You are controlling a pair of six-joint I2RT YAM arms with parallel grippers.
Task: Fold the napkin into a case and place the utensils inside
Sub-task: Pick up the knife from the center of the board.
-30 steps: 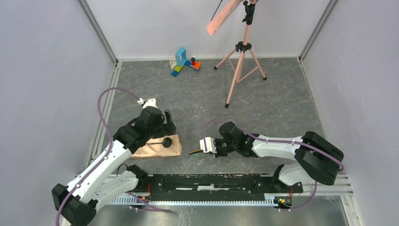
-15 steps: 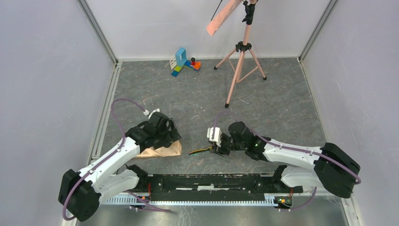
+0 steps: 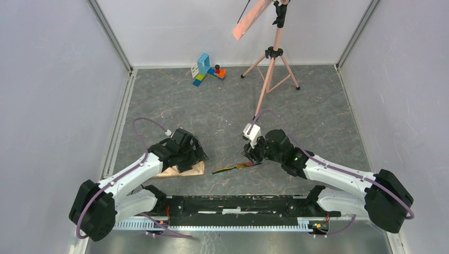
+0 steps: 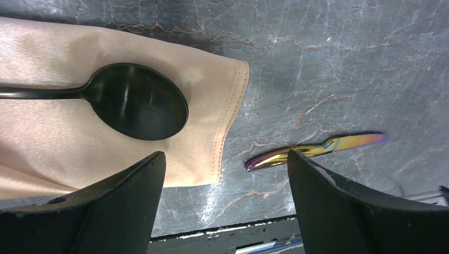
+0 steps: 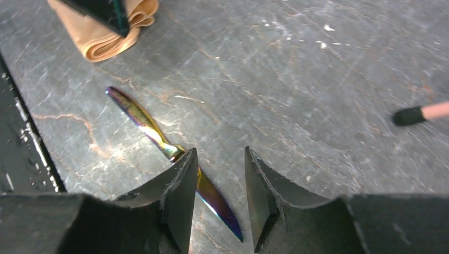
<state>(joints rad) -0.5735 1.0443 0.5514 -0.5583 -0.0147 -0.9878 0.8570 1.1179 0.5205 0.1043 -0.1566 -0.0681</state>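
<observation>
Right jaws have drawn back from the knife [image 5: 151, 129], which lay at their tips a second ago. They now stand a narrow gap apart above one end of it, gripping nothing. Slim and iridescent purple-gold, it lies flat on the grey marbled desk [image 3: 296, 116], just beside the case [image 4: 47, 137]. That pouch is folded, satiny peach cloth with a stitched hem. On it rests the spoon [image 4: 135, 103], its round bowl glossy black. Whether its handle is tucked inside I cannot tell. Left jaws hang wide apart over the case's end, holding nothing.
</observation>
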